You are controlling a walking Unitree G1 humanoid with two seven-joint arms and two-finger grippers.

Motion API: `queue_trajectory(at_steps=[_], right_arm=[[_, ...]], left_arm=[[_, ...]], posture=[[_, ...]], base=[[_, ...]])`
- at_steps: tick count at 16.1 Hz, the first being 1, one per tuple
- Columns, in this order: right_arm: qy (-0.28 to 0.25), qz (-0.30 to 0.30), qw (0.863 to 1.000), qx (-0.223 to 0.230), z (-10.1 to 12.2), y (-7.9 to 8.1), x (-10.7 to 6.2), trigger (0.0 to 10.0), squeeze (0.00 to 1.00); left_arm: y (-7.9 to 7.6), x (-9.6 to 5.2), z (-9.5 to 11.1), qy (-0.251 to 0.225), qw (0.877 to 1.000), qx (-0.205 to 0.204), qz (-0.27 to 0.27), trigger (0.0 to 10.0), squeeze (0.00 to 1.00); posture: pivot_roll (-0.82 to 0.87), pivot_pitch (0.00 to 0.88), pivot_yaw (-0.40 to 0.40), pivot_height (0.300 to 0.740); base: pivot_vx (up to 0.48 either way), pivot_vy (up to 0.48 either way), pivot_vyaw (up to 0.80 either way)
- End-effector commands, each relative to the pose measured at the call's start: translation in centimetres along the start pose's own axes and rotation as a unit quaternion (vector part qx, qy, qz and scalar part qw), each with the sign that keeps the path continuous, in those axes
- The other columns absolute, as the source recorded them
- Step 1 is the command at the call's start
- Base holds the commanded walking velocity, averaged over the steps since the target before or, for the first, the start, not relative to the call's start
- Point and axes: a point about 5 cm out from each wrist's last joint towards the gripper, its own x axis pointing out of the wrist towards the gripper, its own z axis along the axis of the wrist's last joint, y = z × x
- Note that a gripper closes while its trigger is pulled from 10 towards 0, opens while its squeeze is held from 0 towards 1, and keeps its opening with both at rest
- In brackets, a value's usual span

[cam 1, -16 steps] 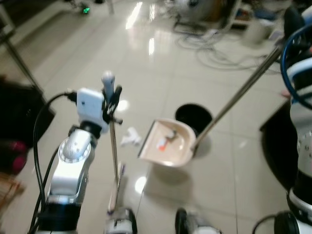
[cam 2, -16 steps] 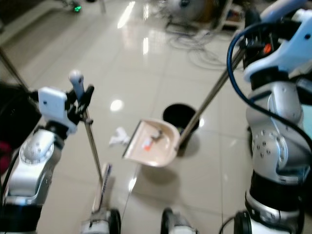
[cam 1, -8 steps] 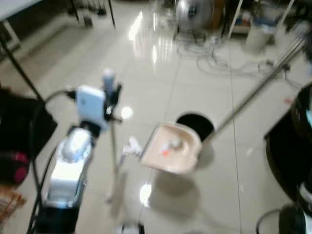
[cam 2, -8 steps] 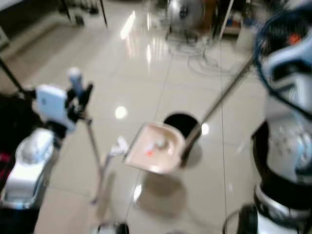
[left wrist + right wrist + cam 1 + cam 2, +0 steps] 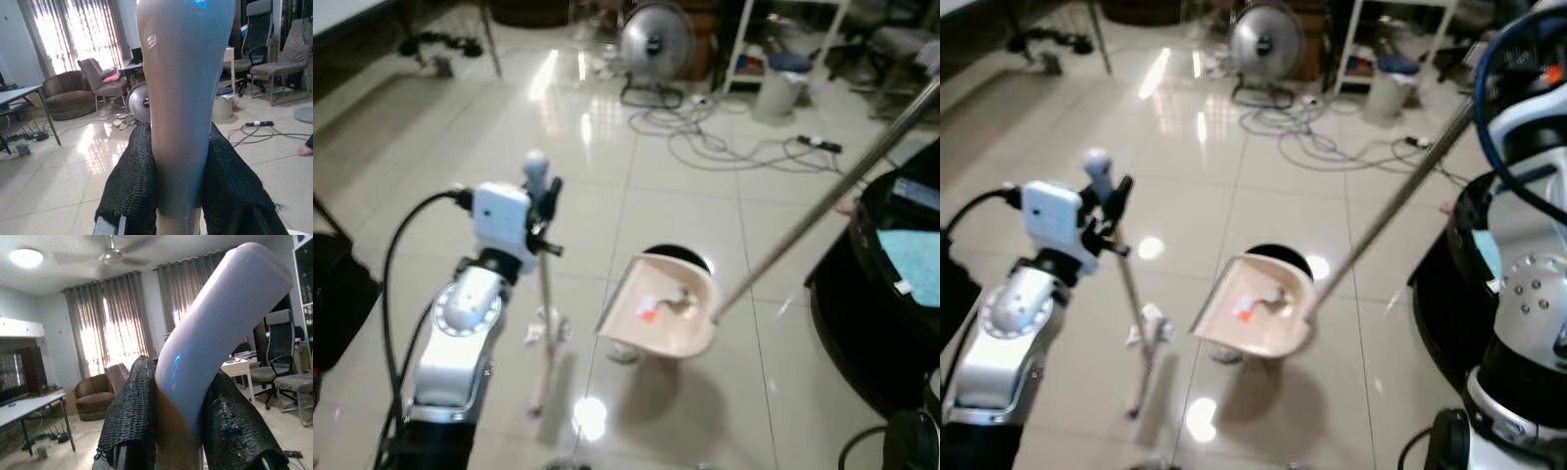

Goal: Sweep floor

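Observation:
My left gripper (image 5: 543,193) is shut on the top of a thin upright broom handle (image 5: 544,294), its pale grip (image 5: 183,98) clamped between the black fingers (image 5: 131,188). A crumpled white paper (image 5: 546,329) lies on the floor by the broom's lower end. My right gripper (image 5: 178,416) is shut on the bent grip (image 5: 220,328) of a long metal handle (image 5: 822,211). That handle carries a beige dustpan (image 5: 661,308), raised off the floor just in front of a black bin (image 5: 680,258). Orange and white litter (image 5: 654,309) lies in the pan.
Glossy tiled floor all round. A standing fan (image 5: 656,39), loose cables (image 5: 724,147) and a white bin (image 5: 778,86) are at the far side. A dark round object (image 5: 886,294) stands close on the right, a black bag (image 5: 337,299) on the left.
The whole view has shifted and now takes in more of the far room. Both grippers keep their hold; the dustpan stays raised by the bin, and the paper now lies beside the broom.

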Motion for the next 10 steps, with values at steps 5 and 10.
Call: queue_trajectory(at_steps=[5, 10], right_arm=[[-0.029, -0.013, 0.999, 0.003, 1.23, -0.35, 0.26, 10.0, 0.0], [-0.033, -0.019, 0.999, 0.007, 1.12, -0.52, 0.18, 10.0, 0.0]], left_arm=[[-0.29, 0.01, 0.52, -0.013, 1.0, 0.003, 0.005, 10.0, 0.0], [0.54, -0.05, 0.8, -0.016, 0.999, 0.019, 0.021, 10.0, 0.0]], posture=[[-0.03, 0.058, -0.021, 0.74], [-0.02, 0.064, -0.015, 0.74]], base=[[0.373, 0.0, -0.3], [0.385, 0.0, 0.0]])
